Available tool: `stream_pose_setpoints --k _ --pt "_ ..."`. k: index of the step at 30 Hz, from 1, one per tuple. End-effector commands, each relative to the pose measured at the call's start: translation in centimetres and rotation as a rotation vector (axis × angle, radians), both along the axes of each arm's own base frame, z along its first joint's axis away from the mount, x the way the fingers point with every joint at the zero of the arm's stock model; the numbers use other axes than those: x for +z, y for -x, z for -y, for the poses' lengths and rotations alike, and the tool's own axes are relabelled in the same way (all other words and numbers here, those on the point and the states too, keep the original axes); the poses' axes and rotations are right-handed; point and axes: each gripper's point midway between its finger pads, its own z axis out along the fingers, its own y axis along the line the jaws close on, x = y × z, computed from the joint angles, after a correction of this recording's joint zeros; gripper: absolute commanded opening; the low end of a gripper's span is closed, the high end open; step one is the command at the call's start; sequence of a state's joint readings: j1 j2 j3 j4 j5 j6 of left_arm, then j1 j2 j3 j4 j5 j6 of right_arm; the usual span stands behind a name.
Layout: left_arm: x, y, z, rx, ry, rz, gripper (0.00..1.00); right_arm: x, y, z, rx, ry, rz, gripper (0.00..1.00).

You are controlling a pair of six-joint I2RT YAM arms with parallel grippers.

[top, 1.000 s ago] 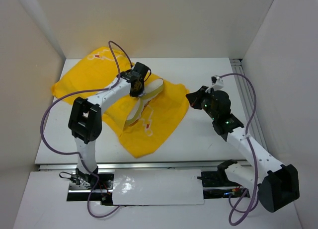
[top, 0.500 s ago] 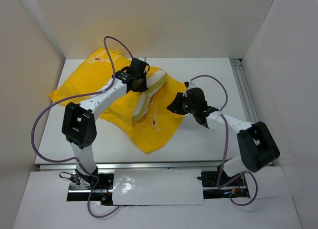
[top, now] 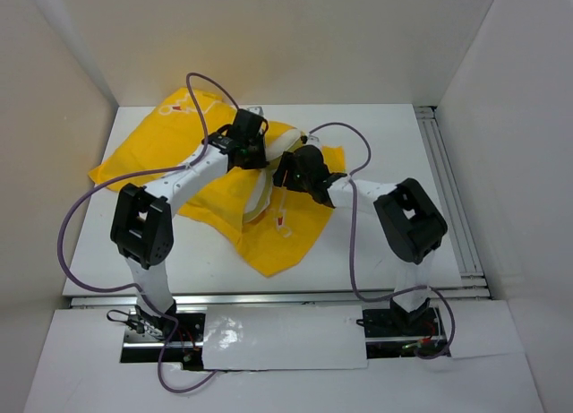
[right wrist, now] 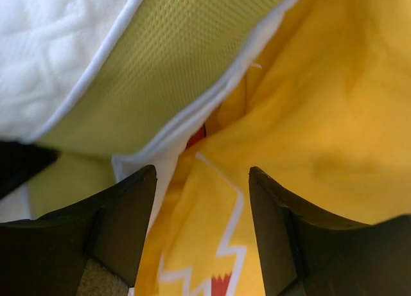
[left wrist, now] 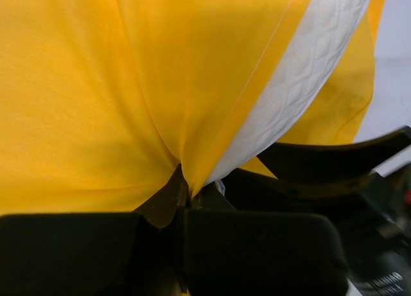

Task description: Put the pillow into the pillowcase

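The left pincer (left wrist: 184, 194) is squeezed tight together. It pinches a fold of the yellow pillowcase (left wrist: 77, 97), and the cloth bunches up right where the two fingers meet. Just beside that fold, the white bumpy side of the pillow (left wrist: 302, 71) pokes out from the yellow cloth.

The right pincer (right wrist: 202, 174) has its two fingers (right wrist: 125, 212) wide apart. Nothing is held between them. They hang just over the spot where the pillow's edge meets the pillowcase (right wrist: 334, 116). The pillow (right wrist: 51, 45) there is white on top, with a yellow-green mesh band along its side. A red and white zigzag picture is printed on the cloth under the gap.

From above, both pincers are close together in the middle of the table (top: 376, 243). The left pincer (top: 249, 149) and the right pincer (top: 285, 169) almost face each other. The pillow (top: 260, 198) shows as a bent pale strip between yellow folds. How much of it is inside cannot be told. The pillowcase (top: 134, 162) spreads out to the left and toward the front.
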State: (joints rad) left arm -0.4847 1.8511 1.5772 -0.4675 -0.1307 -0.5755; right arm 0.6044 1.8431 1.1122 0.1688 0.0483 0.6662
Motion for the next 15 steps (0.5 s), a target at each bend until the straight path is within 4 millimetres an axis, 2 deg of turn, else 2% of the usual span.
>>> stream_pose_setpoints --k 1,2,4,5,7,8,11,12,14,15 --pt "4.9 -1.5 2.4 -0.032 0.177 0.118 0.0 1.4 -2.2 -1.0 -0.073 0.007 0.048 0.66" --pt "4.9 -1.4 2.6 -0.04 0.184 0.115 0.0 0.4 -1.9 -1.3 -0.071 0.022 0.037 0.66" --pt "5.2 -1.5 3.0 -0.044 0.207 0.123 0.0 0.8 -2.3 -1.6 -0.071 0.019 0.041 0.66" --pt "5.2 -1.7 2.5 -0.035 0.206 0.124 0.0 -0.4 -1.8 -1.6 -0.07 0.047 0.016 0.66" --pt "4.8 -1.6 2.9 -0.05 0.214 0.11 0.0 -0.6 -2.2 -1.5 -0.096 0.051 0.011 0.64" --pt "5.0 -2.0 2.5 -0.041 0.217 0.119 0.0 -1.4 -1.8 -1.7 -0.086 0.064 -0.004 0.63" --pt "5.0 -2.0 2.5 -0.041 0.217 0.119 0.0 -1.5 -1.9 -1.1 -0.117 0.086 -0.014 0.6" --pt "5.0 -2.0 2.5 -0.041 0.217 0.119 0.0 -0.8 -1.7 -1.0 -0.117 0.078 -0.005 0.6" --pt "5.0 -2.0 2.5 -0.041 0.217 0.119 0.0 -1.1 -0.9 -0.1 -0.121 0.103 -0.01 0.6" --pt "4.6 -2.1 2.0 -0.032 0.213 0.111 0.0 0.0 -0.6 0.1 -0.122 0.09 0.005 0.6"
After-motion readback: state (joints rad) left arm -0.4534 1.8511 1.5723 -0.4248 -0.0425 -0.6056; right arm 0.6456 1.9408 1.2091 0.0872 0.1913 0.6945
